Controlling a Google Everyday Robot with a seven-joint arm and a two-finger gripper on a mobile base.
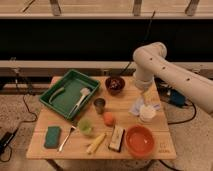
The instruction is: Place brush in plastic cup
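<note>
The brush lies slanted in the green tray at the table's back left, its pale head toward the far right. The plastic cup, translucent light green, stands upright on the table just in front of the tray's near corner. My gripper hangs at the end of the white arm over the right side of the table, just above a white cup and far from both brush and plastic cup. Its fingers stand open with nothing in them.
A grey curved utensil shares the tray. On the table stand a dark metal cup, an orange ball, a dark bowl, an orange bowl, a green sponge, a tan-handled utensil and a yellow item.
</note>
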